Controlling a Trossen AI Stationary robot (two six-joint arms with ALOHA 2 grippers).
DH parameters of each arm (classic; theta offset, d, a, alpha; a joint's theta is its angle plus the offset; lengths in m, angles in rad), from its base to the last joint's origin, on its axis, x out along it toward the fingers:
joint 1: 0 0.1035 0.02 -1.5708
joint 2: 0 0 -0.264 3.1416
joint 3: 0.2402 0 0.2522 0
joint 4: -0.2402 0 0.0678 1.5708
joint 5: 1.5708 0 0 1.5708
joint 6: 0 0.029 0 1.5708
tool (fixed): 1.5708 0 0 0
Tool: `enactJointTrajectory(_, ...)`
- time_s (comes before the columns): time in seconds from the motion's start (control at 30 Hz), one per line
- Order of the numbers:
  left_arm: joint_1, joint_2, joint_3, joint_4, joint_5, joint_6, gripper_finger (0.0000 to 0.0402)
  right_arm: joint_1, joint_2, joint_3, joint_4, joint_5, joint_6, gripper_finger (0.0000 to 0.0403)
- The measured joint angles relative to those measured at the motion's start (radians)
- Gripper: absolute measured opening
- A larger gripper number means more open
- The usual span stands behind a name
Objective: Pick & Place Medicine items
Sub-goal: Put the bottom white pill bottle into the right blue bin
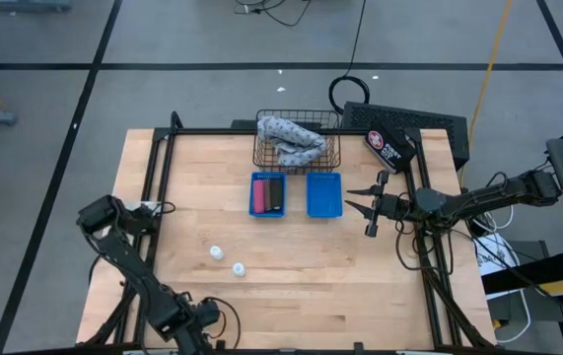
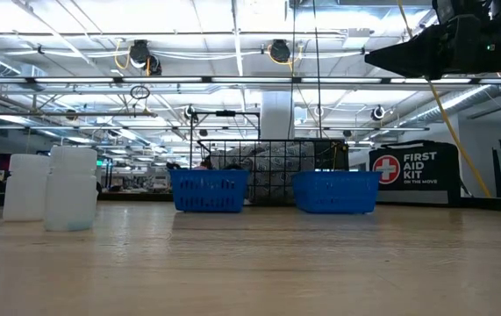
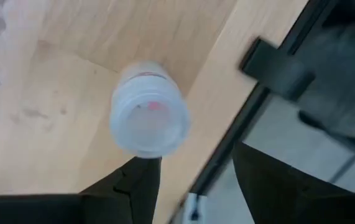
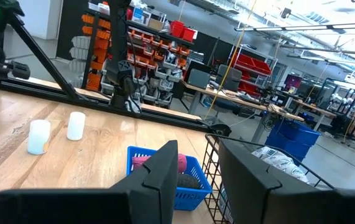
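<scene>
Two white bottles (image 1: pixel 226 260) stand on the table (image 1: pixel 291 286), well before the left blue basket (image 1: pixel 267 194), which holds the oblong pieces. A third bottle (image 3: pixel 148 115) lies just off the left gripper (image 3: pixel 196 180), jaws parted and empty, at the table's edge. Right gripper (image 1: pixel 364 205) hovers beside the right basket (image 1: pixel 323 194), jaws slightly apart, empty.

two white bottles (image 1: pixel 226 260), blue bins (image 1: pixel 297 194), wire basket (image 1: pixel 298 142)
</scene>
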State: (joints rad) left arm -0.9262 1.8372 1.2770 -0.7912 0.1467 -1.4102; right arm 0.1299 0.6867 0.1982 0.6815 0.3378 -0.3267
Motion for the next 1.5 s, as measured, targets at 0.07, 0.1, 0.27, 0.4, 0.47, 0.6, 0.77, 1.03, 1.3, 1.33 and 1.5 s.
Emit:
enactJointTrajectory(0.07, -0.006, 0.012, 0.000, -0.001, 0.000, 0.020, 0.0209, 0.000, 0.000, 0.000, 0.000, 0.000, 0.000, 0.0105)
enactJointTrajectory(0.1, -0.009, 0.019, 0.000, -0.001, -0.007, 0.022, 0.0209, 0.000, 0.000, 0.000, 0.000, 0.000, 0.000, 0.0105)
enactJointTrajectory(0.27, -0.014, 0.059, 0.000, -0.006, -0.075, 0.024, 0.0209, 0.000, 0.000, 0.000, 0.000, 0.000, 0.000, 0.0105)
enactJointTrajectory(0.4, -0.016, 0.095, 0.000, -0.007, -0.186, 0.024, 0.0209, 0.000, 0.000, 0.000, 0.000, 0.000, 0.000, 0.0105)
enactJointTrajectory(0.47, -0.016, 0.115, 0.000, -0.010, -0.245, 0.024, 0.0209, 0.000, 0.000, 0.000, 0.000, 0.000, 0.000, 0.0105)
enactJointTrajectory(0.6, -0.017, 0.141, 0.003, -0.008, -0.331, 0.025, 0.0209, 0.000, 0.000, 0.000, 0.001, 0.000, 0.000, 0.0105)
enactJointTrajectory(0.77, -0.012, 0.147, 0.005, -0.004, -0.359, 0.075, 0.0209, 0.000, 0.000, 0.000, 0.001, 0.000, 0.000, 0.0105)
enactJointTrajectory(1.03, -0.013, 0.151, 0.001, 0.048, -0.418, 0.097, 0.0209, 0.000, 0.000, 0.000, 0.000, 0.000, 0.000, 0.0105)
enactJointTrajectory(1.3, -0.003, 0.151, 0.001, 0.053, -0.416, 0.126, 0.0171, 0.000, 0.000, 0.000, -0.001, 0.000, 0.000, 0.0105)
enactJointTrajectory(1.33, 0.000, 0.151, 0.002, 0.054, -0.413, 0.126, 0.0160, 0.000, 0.000, 0.000, -0.001, 0.000, 0.000, 0.0105)
enactJointTrajectory(1.5, 0.003, 0.151, 0.001, 0.056, -0.399, 0.126, 0.0138, 0.000, 0.000, 0.000, -0.001, 0.000, 0.000, 0.0105)
